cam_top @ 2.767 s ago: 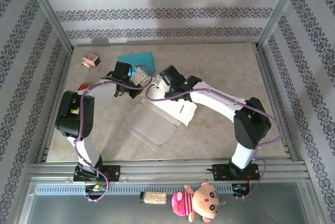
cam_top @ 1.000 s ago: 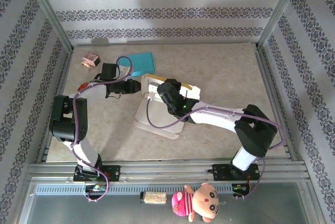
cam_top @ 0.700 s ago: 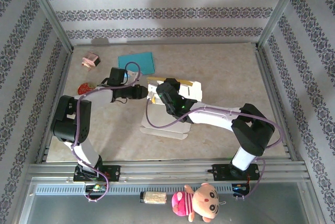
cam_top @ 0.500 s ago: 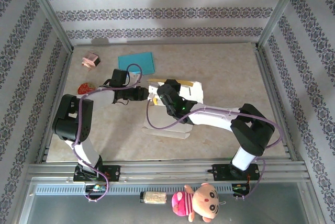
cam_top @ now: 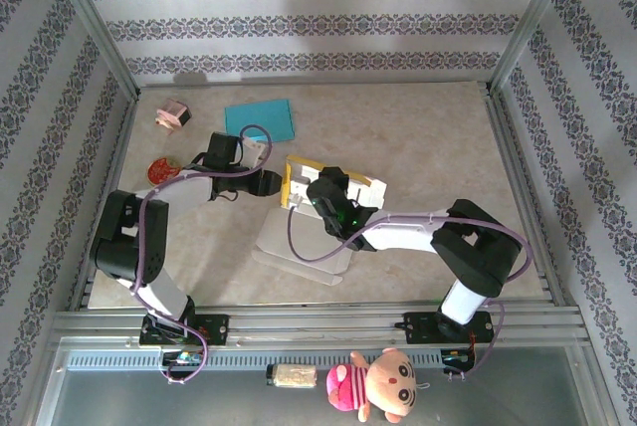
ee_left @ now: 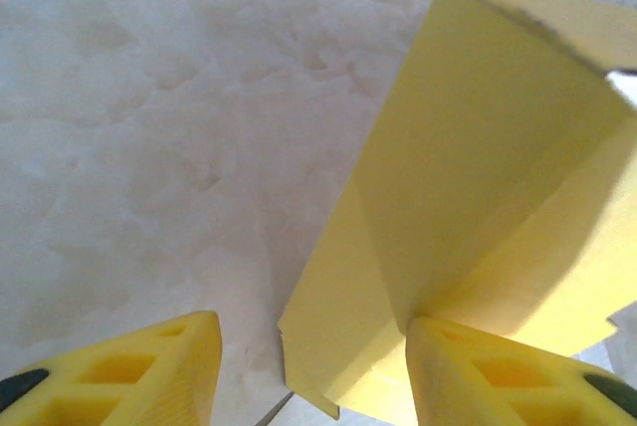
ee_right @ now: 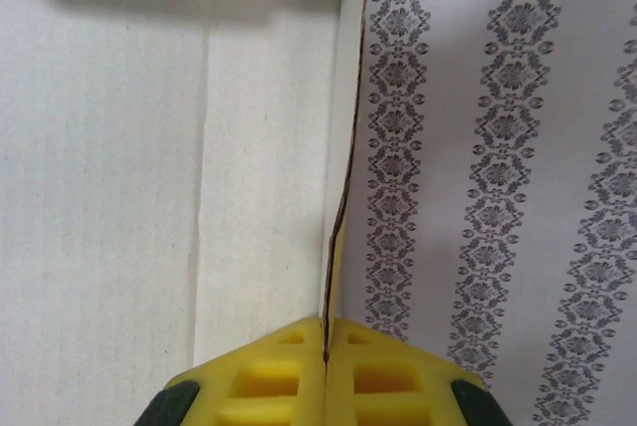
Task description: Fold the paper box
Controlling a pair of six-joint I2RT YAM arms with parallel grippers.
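The paper box (cam_top: 304, 245) is white cardboard with a yellow inner face, partly flat on the table, and its wall panel (cam_top: 360, 187) stands up. A yellow flap (cam_top: 294, 182) rises at the wall's left end. My left gripper (cam_top: 271, 184) is open beside this flap. In the left wrist view the yellow flap (ee_left: 448, 197) stands between the jaws (ee_left: 309, 371), resting against the right finger (ee_left: 498, 371) and clear of the left one. My right gripper (cam_top: 324, 195) is shut on the wall's thin edge (ee_right: 338, 197), pinched between the fingertips (ee_right: 325, 346).
A teal sheet (cam_top: 261, 117) lies at the back, with a small pink object (cam_top: 172, 114) to its left and a red item (cam_top: 161, 168) near the left rail. A plush toy (cam_top: 378, 386) lies in front of the arm bases. Metal frame rails (cam_top: 518, 177) border the table.
The left gripper's jaws have spread apart at the yellow flap. The right gripper, still pinching the wall, has turned almost in place, and the box has turned with it.
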